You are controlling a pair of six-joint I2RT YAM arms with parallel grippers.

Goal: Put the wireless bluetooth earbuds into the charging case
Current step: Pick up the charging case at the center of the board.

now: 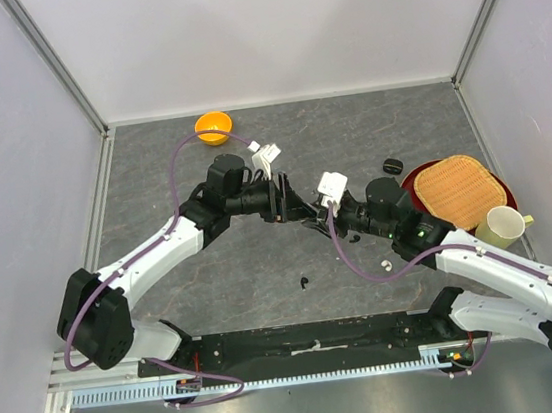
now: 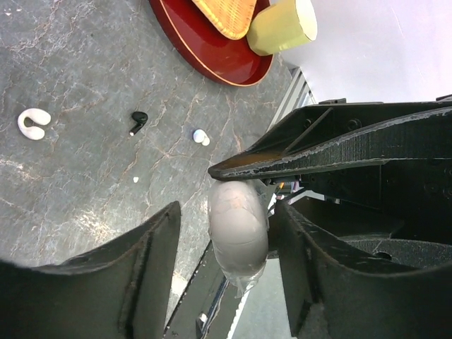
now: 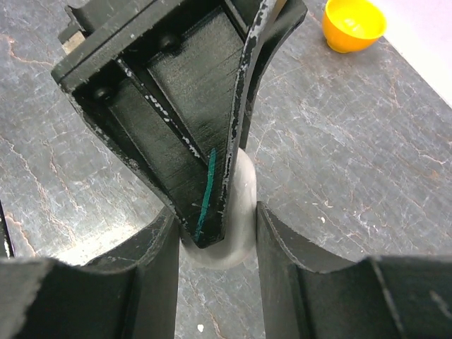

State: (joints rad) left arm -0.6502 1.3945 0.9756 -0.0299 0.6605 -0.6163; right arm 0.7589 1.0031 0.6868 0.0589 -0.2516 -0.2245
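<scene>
My right gripper [image 3: 215,212] is shut on a pale grey, pebble-shaped case [image 3: 244,194], held above the table's middle. My left gripper [image 2: 227,209] stands open around that same case [image 2: 239,233], with a gap on its left side. One left finger overlaps the case in the right wrist view. The two grippers meet tip to tip in the top view, left gripper [image 1: 291,205] against right gripper [image 1: 315,218]. A glossy black charging case [image 1: 393,165] lies by the red plate. On the table lie a black earbud [image 2: 138,120], a white earbud [image 2: 201,136], and another black earbud [image 1: 305,281].
A red plate [image 1: 416,181] with a woven mat [image 1: 460,187] and a pale cup [image 1: 501,226] sits at the right. An orange bowl [image 1: 214,126] stands at the back left. A white C-shaped piece [image 2: 33,123] lies on the table.
</scene>
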